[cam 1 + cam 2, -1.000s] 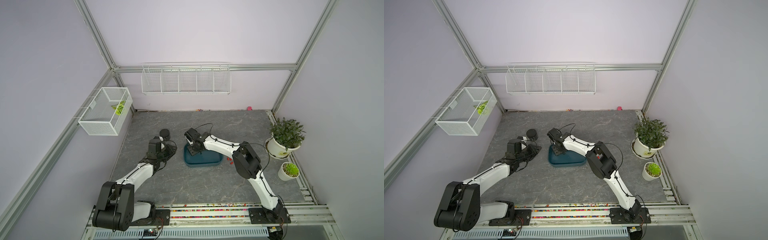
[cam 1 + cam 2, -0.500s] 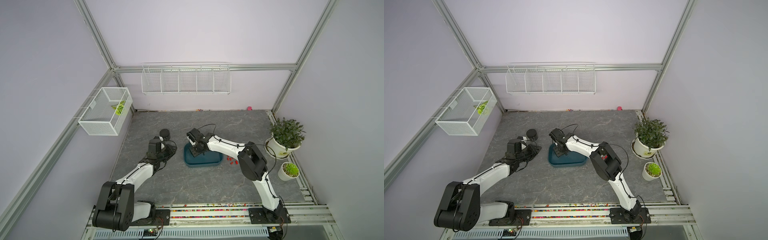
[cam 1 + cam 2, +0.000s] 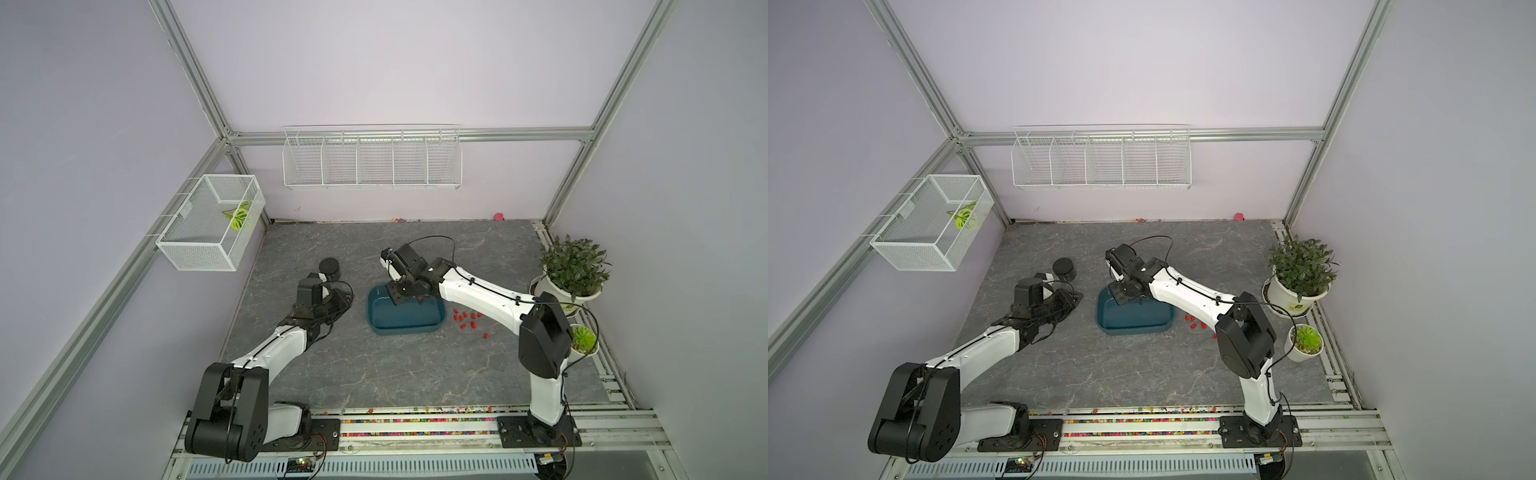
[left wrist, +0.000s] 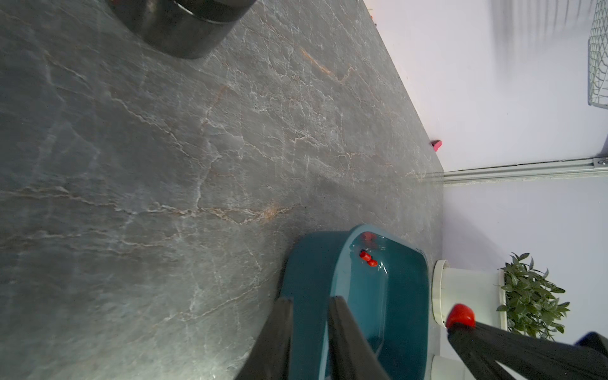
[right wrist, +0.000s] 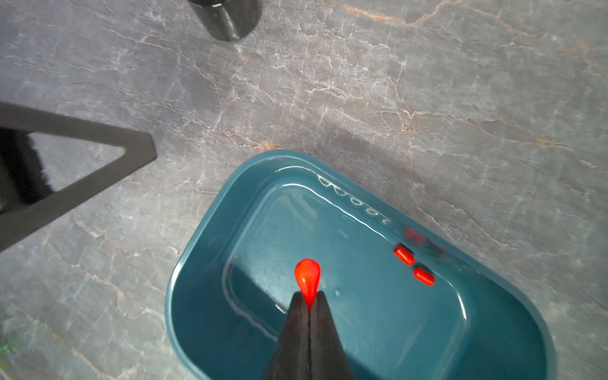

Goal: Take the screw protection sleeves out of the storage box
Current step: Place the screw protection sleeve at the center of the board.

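My right gripper (image 5: 309, 301) is pinched tight on one red sleeve (image 5: 307, 279), its tip poking past the fingers. It hangs over the storage box (image 5: 214, 237), looks lifted off the floor so it can clear the rim. Inside I count two sleeves (image 5: 404, 255) by the far wall, maybe a third, too blurred to call. The loose sleeves (image 3: 467, 320) lie on the table just beside the box on my right, likely the drop spot. My left gripper (image 4: 310, 298) shows a narrow gap, empty, parked near the box's other end, not touching, probably just out of the way.
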Action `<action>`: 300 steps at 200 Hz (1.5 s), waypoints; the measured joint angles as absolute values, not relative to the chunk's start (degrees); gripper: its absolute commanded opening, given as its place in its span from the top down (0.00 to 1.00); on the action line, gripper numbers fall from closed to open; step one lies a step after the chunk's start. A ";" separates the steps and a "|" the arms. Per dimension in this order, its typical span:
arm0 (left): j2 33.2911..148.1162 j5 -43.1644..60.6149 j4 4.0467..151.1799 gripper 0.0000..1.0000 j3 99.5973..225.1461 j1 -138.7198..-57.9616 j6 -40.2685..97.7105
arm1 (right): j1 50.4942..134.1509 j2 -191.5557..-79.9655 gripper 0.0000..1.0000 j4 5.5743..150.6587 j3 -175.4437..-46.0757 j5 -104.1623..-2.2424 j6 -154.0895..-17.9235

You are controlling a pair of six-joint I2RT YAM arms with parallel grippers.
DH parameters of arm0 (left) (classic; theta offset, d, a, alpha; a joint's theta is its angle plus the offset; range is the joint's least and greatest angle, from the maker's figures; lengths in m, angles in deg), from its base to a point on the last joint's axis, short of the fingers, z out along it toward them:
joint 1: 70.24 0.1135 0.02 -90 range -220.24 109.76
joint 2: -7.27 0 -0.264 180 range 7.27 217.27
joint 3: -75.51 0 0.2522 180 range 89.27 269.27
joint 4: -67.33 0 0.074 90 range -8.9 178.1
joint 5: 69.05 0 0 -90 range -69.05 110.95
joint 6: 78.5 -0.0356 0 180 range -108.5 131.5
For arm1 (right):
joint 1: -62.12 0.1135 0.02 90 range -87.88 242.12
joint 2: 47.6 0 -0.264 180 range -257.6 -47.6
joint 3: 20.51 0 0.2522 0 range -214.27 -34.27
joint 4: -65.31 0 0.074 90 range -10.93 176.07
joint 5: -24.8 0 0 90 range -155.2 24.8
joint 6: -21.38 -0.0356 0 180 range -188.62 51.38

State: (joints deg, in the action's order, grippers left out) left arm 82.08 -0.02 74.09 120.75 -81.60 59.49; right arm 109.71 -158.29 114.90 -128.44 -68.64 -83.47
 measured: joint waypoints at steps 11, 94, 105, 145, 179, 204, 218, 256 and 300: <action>82.08 0.00 74.09 0.74 120.75 -81.60 59.49 | 109.69 -156.50 0.94 115.19 -126.71 -68.75 -83.28; 83.02 -0.06 74.05 0.74 120.75 -81.60 59.49 | 106.11 -139.36 0.93 116.45 -109.47 -72.56 -83.93; 83.39 -0.06 74.05 0.74 120.75 -81.60 59.49 | 104.71 -137.15 0.93 116.34 -107.15 -72.91 -84.19; 83.65 -0.08 74.05 0.74 120.75 -81.60 59.49 | 97.56 -131.58 0.93 115.69 -100.16 -73.02 -84.44; 83.68 -0.08 74.05 0.74 120.75 -81.60 59.51 | 93.28 -129.68 0.93 114.95 -95.76 -72.16 -84.44; 83.65 -0.08 74.05 0.74 120.75 -81.60 59.51 | 91.05 -129.57 0.93 113.85 -93.27 -70.96 -84.44; 83.65 -0.08 74.05 0.74 120.75 -81.60 59.51 | 90.02 -129.57 0.93 113.28 -92.16 -70.44 -84.44; 83.65 -0.08 74.05 0.74 120.75 -81.60 59.51 | 88.53 -129.57 0.93 112.00 -91.28 -69.58 -84.46; 83.65 -0.08 74.05 0.74 120.75 -81.60 59.51 | 87.14 -130.03 0.93 110.51 -90.82 -68.58 -84.68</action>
